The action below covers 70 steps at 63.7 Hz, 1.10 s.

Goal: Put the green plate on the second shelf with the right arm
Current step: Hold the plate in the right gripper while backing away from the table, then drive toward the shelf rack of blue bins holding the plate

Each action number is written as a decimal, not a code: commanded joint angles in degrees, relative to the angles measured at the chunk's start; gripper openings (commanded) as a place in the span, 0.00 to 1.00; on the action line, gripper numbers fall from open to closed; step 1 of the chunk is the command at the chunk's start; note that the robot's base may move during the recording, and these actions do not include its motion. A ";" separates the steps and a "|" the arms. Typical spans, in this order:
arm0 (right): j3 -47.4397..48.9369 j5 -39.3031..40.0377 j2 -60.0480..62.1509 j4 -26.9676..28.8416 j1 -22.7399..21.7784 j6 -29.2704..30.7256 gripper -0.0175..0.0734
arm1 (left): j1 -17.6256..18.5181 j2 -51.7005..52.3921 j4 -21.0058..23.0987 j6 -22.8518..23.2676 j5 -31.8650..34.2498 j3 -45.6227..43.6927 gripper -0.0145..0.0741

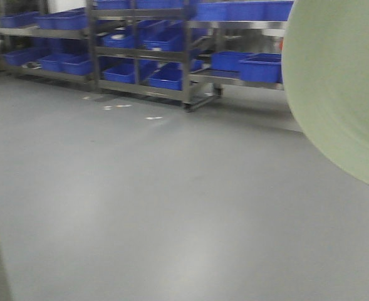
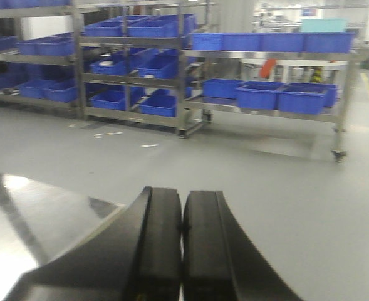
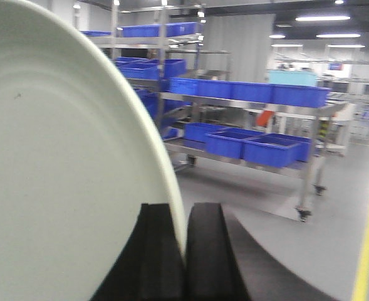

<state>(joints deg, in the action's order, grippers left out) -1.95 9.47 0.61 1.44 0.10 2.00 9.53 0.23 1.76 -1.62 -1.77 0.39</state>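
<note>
Green plate (image 3: 59,175): held on edge, near upright; fills the left half of the right wrist view and the right edge of the front view, raised above the floor.
Right pincer (image 3: 185,216): clamped on the plate's rim at lower centre of the frame; one black finger (image 3: 156,251) lies against the ringed face, the other behind the rim.
Left pincer (image 2: 182,204): fingers pressed together, nothing between them; lower centre of the left wrist view.
Shelf racks (image 1: 140,56): steel, on castors, across the upper part of each view, well apart from the plate.
Blue bins (image 1: 259,66): seated on the rack levels.
Floor (image 1: 171,207): grey, smooth.
Yellow line (image 3: 367,251): on the floor, right edge of the right wrist view.
</note>
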 commanded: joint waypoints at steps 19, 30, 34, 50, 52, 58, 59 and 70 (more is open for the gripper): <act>1.40 6.82 1.03 0.69 -0.39 -0.48 0.25 | 0.16 1.00 0.18 0.12 5.14 2.27 0.31; 1.40 6.82 1.03 0.69 -0.39 -0.48 0.25 | 0.16 1.00 0.18 0.12 5.14 2.27 0.31; 1.40 6.82 1.03 0.69 -0.39 -0.48 0.25 | 0.16 1.00 0.18 0.12 5.14 2.27 0.31; 1.40 6.82 1.03 0.69 -0.39 -0.48 0.25 | 0.16 1.00 0.18 0.12 5.14 2.27 0.31; 1.40 6.82 1.03 0.69 -0.39 -0.48 0.25 | 0.16 1.00 0.18 0.12 5.14 2.27 0.31; 1.40 6.82 1.03 0.69 -0.39 -0.48 0.25 | 0.16 1.00 0.18 0.12 5.14 2.27 0.31; 1.40 6.82 1.03 0.69 -0.39 -0.48 0.25 | 0.16 1.00 0.18 0.12 5.14 2.27 0.31; 1.40 6.82 1.03 0.69 -0.39 -0.48 0.25 | 0.16 1.00 0.18 0.12 5.14 2.27 0.31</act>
<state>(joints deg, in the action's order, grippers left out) -1.95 9.47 0.61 1.44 0.10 2.00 9.53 0.23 1.76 -1.62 -1.77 0.39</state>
